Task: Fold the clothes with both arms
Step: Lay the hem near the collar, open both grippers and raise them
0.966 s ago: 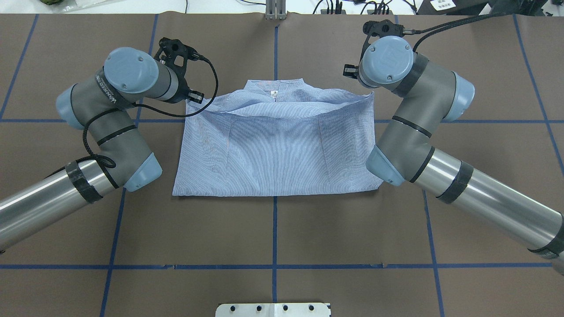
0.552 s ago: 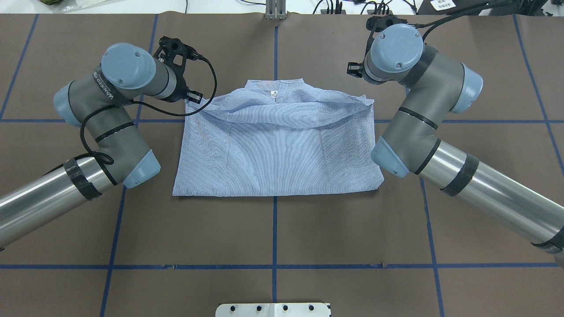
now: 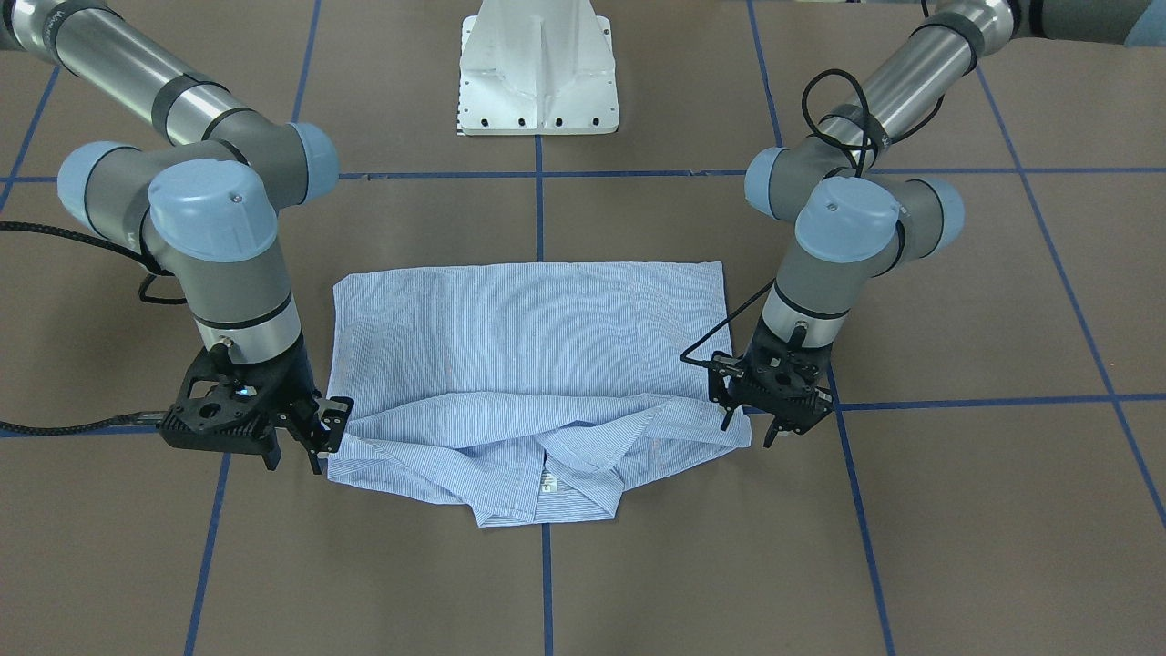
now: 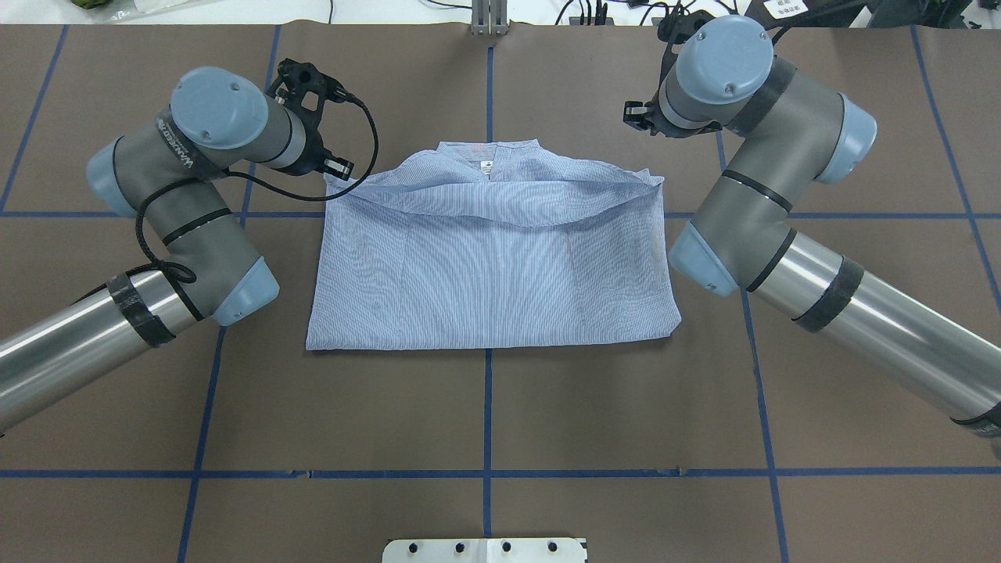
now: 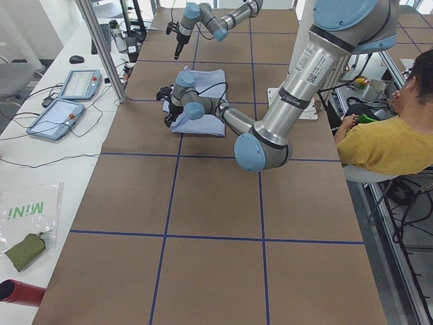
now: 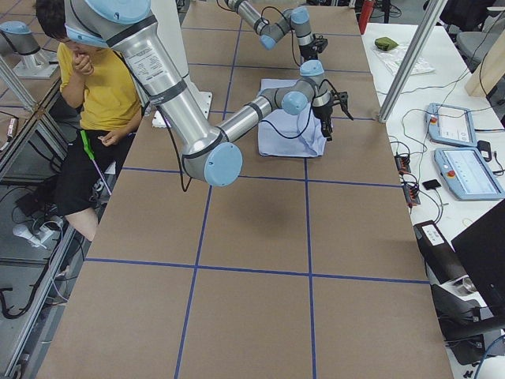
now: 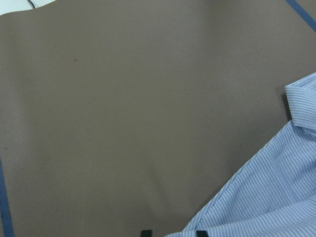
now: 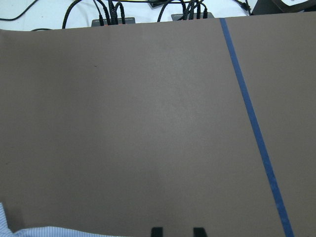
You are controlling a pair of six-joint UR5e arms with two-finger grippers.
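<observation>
Shirt (image 4: pixel 493 266) lies flat on desk (image 4: pixel 500 407), folded, collar end away from robot. L tool (image 3: pixel 749 430) parted at shirt's corner, apparently not gripping. R tool (image 3: pixel 293 461) parted, empty, just beside opp. corner.

I'm looking at a table (image 4: pixel 352 407) under a brown cover, gridded with blue tape lines (image 4: pixel 486 414); light is even and soft from above, shadows faint; black cables (image 4: pixel 594 11) bunch along the far edge in my overhead feed; left-end camera: a white side bench (image 5: pixel 40 169) runs beside the table, carrying two tablet-like pendants (image 5: pixel 80 83), an aluminium post (image 5: pixel 101 51), a clear bag (image 5: pixel 30 217) with green lettering and a green pouch, and a red cylinder (image 5: pixel 13 291) at the corner; a seated person in a yellow top (image 5: pixel 382 145) on the opposite side; right-end camera: grey floor (image 6: pixel 24 268), loose wiring, a black screen (image 6: pixel 481 253) on the bench.
</observation>
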